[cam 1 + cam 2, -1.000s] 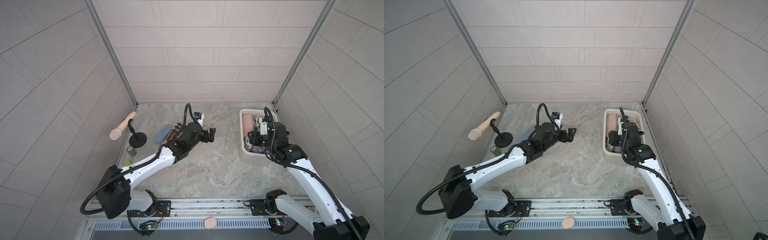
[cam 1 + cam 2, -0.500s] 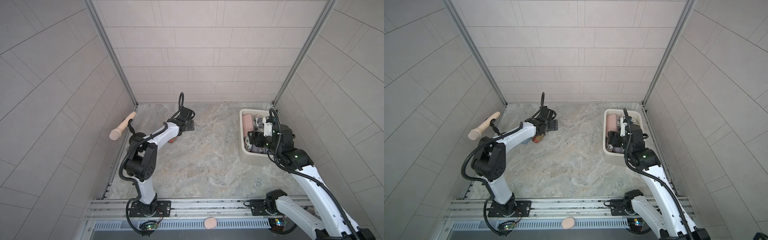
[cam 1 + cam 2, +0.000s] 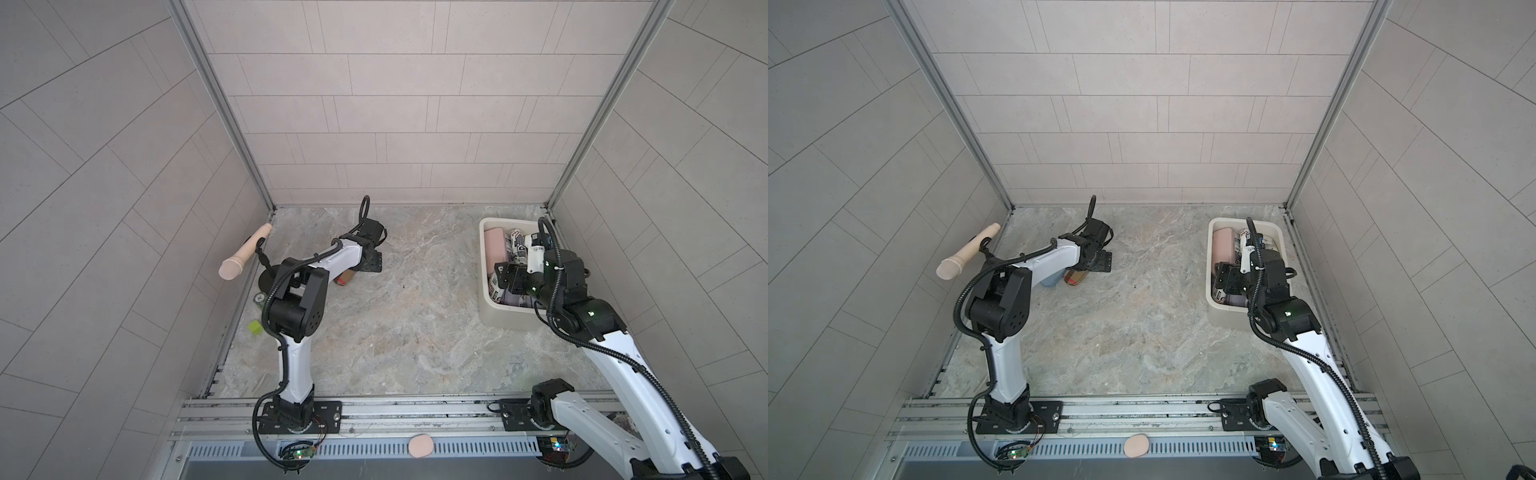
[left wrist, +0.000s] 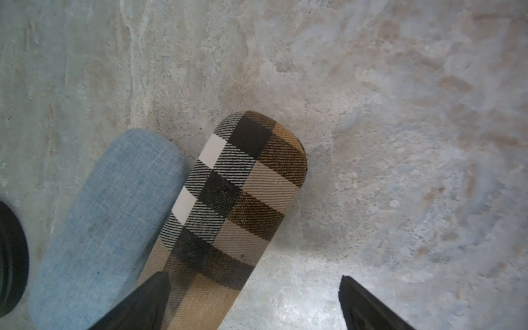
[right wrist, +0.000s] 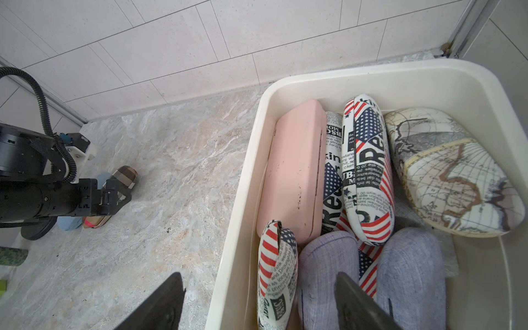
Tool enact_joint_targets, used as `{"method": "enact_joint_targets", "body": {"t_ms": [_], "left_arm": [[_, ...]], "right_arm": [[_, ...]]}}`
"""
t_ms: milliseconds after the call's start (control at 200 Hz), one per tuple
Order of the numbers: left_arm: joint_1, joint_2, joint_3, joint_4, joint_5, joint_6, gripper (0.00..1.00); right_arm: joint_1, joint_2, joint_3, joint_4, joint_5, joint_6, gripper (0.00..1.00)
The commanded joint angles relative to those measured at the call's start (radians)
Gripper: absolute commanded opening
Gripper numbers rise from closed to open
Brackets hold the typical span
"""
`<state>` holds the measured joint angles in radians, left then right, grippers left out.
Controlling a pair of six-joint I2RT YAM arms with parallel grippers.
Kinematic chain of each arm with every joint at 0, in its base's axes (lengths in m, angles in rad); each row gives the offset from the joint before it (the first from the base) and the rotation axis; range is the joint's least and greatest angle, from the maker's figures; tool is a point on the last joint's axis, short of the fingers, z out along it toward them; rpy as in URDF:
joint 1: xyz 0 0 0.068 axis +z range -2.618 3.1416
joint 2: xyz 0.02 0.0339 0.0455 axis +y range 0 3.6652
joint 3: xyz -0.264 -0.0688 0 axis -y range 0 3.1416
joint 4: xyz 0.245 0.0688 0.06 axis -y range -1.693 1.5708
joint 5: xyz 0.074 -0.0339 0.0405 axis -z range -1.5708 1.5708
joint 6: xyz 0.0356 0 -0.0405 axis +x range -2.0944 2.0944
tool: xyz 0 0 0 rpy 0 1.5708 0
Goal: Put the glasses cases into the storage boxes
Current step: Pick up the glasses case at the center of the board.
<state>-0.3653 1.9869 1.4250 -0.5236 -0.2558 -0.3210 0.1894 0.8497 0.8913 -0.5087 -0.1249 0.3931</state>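
Grey tiled walls (image 3: 395, 104) stand on three sides of a marbled table (image 3: 415, 311). The left fingers (image 4: 148, 303) are spread wide and grasp nothing; they hang low over the table. Between them lies one end of a plaid case (image 4: 237, 200) in beige, black and white. One finger tip covers its edge and the other tip is over bare table. Whether the tip touches the cloth, I cannot tell. Just beside the plaid case, on the side away from the free tip, lies a blue case (image 4: 108, 223) of denim cloth, and the two touch along their length. Further on that side, a black round base (image 4: 11, 251) is cut off by the picture's edge.

The right fingers (image 5: 360, 303) are also spread and hold nothing. One is above the table and the other above the inside of the cream-white tub (image 5: 248, 171), so the tub's long wall passes between them. Under the inner finger lie two lilac-grey cases (image 5: 328, 271) side by side, their near ends cut off. A small flag-print case (image 5: 277, 271) stands against the wall. Beyond these are a pink case (image 5: 291, 171), two newsprint-and-flag cases (image 5: 368, 171), one partly under the other, and a map-print case (image 5: 451, 171). In both top views the right arm hides much of the tub's content.
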Motion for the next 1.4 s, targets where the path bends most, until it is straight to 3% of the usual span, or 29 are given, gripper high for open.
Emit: {"method": "enact_joint_targets", "body": {"t_ms": [0, 520, 770, 1111, 1246, 1396], "left_arm": [[0.022, -0.005, 0.043, -0.034, -0.031, 0.031, 1.0], [0.051, 0.131, 0.138, -0.133, 0.041, 0.05, 0.96], [-0.011, 0.144, 0.151, -0.144, 0.01, 0.066, 0.87], [-0.064, 0.159, 0.159, -0.139, 0.087, 0.056, 0.57], [-0.102, 0.141, 0.155, -0.131, 0.068, 0.08, 0.55], [-0.123, 0.067, 0.138, -0.095, 0.146, 0.074, 0.51]], "right_arm": [[0.002, -0.012, -0.014, 0.019, 0.005, -0.003, 0.84], [0.002, -0.025, -0.009, 0.022, 0.014, -0.001, 0.83], [0.001, -0.033, -0.006, 0.015, 0.02, -0.007, 0.76], [0.002, -0.062, 0.0, 0.003, 0.047, -0.018, 0.67], [0.002, -0.076, 0.004, -0.002, 0.048, -0.023, 0.65], [0.002, -0.071, 0.011, -0.004, 0.042, -0.023, 0.65]]}}
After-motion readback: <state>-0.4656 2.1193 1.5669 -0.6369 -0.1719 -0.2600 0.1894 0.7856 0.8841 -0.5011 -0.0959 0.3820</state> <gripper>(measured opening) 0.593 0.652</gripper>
